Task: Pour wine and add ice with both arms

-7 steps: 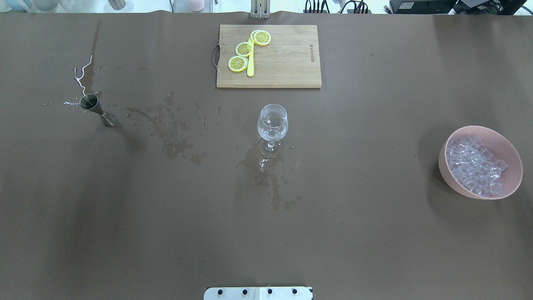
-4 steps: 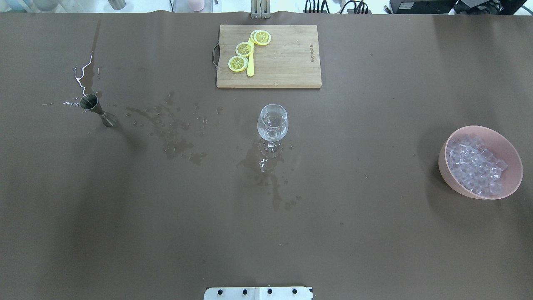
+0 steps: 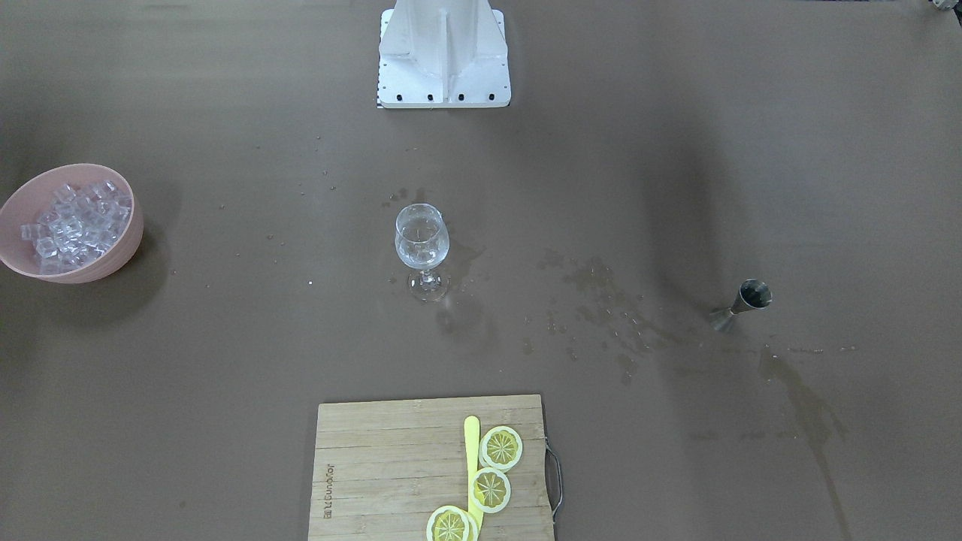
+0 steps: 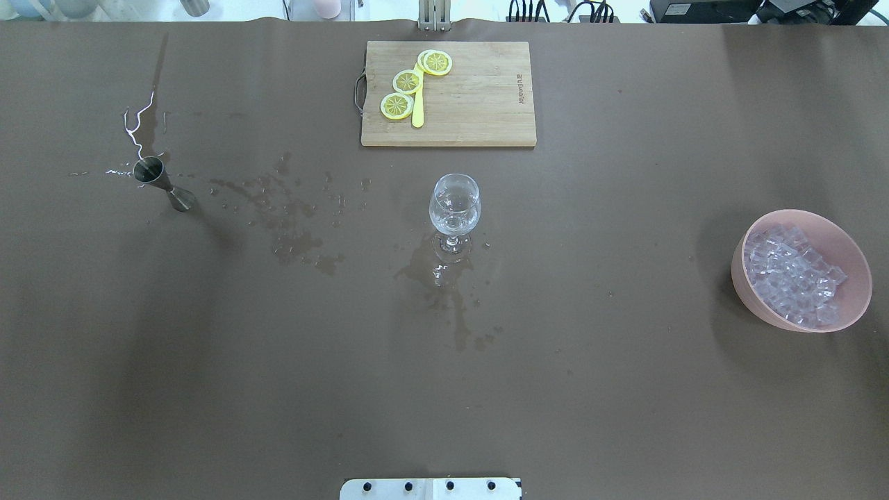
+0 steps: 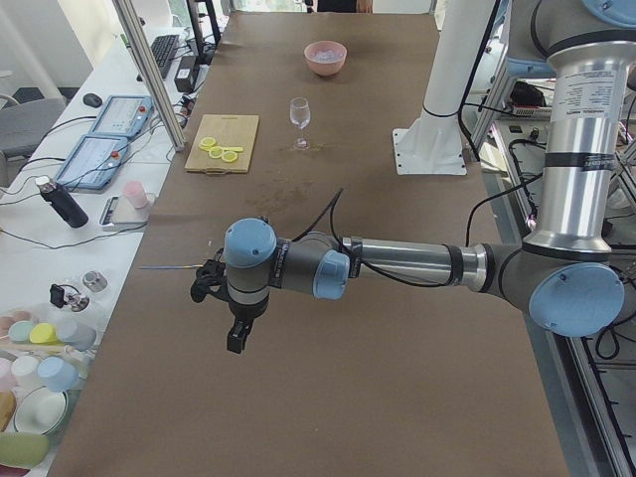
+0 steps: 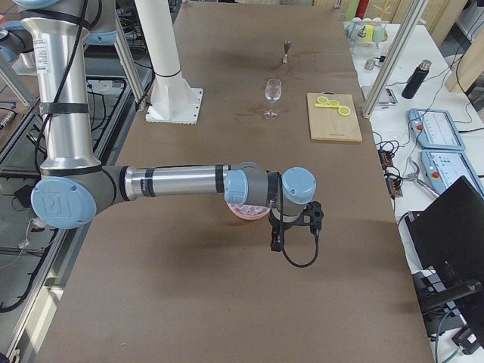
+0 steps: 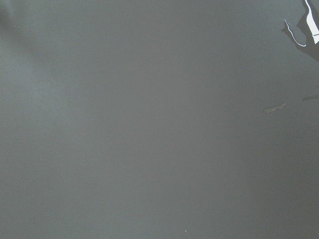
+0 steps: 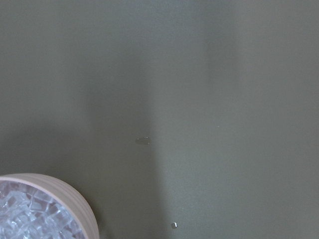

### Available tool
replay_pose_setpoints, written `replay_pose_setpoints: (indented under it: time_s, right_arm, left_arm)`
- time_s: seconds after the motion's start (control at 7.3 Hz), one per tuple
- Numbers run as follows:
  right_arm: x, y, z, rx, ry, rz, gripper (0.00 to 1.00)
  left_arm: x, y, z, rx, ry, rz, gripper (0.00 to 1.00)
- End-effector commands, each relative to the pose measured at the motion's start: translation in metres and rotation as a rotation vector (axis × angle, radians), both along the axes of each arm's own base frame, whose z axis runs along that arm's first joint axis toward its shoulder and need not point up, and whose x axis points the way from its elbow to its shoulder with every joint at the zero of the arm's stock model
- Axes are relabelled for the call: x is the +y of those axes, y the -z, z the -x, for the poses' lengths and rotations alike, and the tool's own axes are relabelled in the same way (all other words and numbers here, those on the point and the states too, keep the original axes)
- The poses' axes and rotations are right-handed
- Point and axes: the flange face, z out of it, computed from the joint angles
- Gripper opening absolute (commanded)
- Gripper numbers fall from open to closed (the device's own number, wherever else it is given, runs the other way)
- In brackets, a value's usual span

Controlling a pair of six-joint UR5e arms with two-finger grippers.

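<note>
Overhead exterior: the ice [image 4: 792, 274] is kept in the pink bowl [image 4: 764, 309] at 3 o'clock; none is seen in the wine glass [image 4: 454, 208] at the centre of the desk [image 4: 625, 389], where wine cannot be confirmed. The jigger [image 4: 161, 182] is stood at 9 o'clock. Adding ice is judged not yet done. For the left end effector [image 5: 237, 333] and right end effector [image 6: 277, 240], wide or narrow cannot be told.

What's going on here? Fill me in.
Nothing is being handled right now. The left arm hangs over the left end of the table, and the right arm hangs by the bowl of ice. The glass stands mid-table among spill stains, and the jigger stands untouched.
</note>
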Motion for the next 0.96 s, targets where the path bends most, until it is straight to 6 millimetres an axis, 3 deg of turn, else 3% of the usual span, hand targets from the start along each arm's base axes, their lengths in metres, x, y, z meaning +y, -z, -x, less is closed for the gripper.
replay_pose_setpoints:
  time_s: [0.0,0.41,0.55,0.69,0.82]
  right_arm:
    - [-0.001,0.001,0.000,0.000,-0.001,-0.002,1.00]
    - [0.000,0.000,0.000,0.000,-0.001,0.000,1.00]
    - [0.000,0.000,0.000,0.001,-0.001,0.000,1.00]
    - [0.000,0.000,0.000,0.001,-0.001,0.000,1.00]
    - [0.000,-0.001,0.000,0.001,-0.001,0.001,1.00]
  left_arm:
    - [-0.005,0.007,0.000,-0.002,-0.006,-0.025,0.98]
    - [-0.010,0.018,-0.013,0.000,-0.014,-0.023,0.98]
    - [-0.017,0.032,-0.026,0.009,-0.006,-0.024,0.98]
    - [-0.019,0.064,-0.026,0.019,0.024,-0.057,0.98]
    - [-0.016,0.081,-0.027,0.052,0.106,-0.009,0.98]
